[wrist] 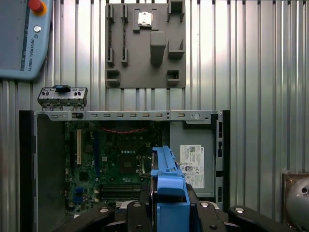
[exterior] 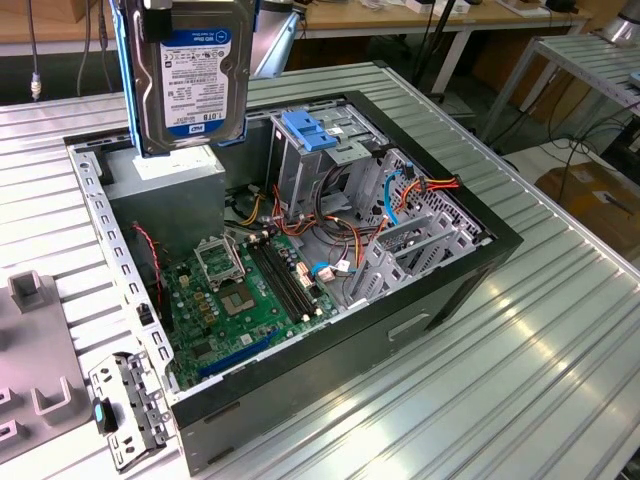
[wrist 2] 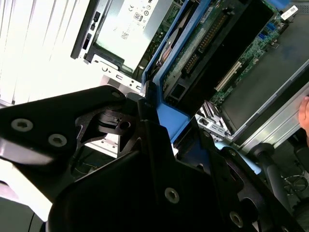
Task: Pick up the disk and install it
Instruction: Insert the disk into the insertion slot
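The tool (wrist: 169,200) is clamped on the disk (exterior: 190,75) by its blue side rails (wrist: 167,169). It holds the disk in the air at the upper left of the exterior view, above the grey power-supply box (exterior: 165,180) of the open computer case (exterior: 440,290) and left of the drive cage (exterior: 318,150). In my judgement, a grip on plastic rails alone could let the disk slip or tilt, and a skewed descent could knock the box, snag the cables (exterior: 345,235) or jam at the cage. The disk hangs upright with its long axis running top to bottom of that frame, its label facing the camera and one short end down.
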Motion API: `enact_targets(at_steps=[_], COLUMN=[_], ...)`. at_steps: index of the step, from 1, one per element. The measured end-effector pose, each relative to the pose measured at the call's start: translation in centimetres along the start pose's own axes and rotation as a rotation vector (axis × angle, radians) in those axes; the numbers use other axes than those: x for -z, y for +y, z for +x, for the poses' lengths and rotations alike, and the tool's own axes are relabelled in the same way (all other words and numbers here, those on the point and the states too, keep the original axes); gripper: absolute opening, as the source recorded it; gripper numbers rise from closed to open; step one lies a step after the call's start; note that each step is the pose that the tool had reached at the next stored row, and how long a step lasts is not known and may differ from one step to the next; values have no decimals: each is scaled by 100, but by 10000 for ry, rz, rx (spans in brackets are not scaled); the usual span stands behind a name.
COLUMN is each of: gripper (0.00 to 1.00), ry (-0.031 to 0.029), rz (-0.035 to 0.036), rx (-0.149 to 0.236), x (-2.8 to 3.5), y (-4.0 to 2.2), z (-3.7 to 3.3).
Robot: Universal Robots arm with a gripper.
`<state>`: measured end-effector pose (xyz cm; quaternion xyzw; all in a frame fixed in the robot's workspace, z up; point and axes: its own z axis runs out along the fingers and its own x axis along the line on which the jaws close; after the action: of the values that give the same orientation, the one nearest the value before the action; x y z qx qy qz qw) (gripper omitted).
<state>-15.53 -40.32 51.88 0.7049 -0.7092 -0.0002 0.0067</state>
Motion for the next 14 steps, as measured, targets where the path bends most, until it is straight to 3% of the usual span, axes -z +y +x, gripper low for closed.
enact_targets(at_steps=[5,14], gripper=[37,37], ry=[1,-1], rz=[-1,7], rx=[1,0], x=[0,-2], y=[0,-1], z=[35,158])
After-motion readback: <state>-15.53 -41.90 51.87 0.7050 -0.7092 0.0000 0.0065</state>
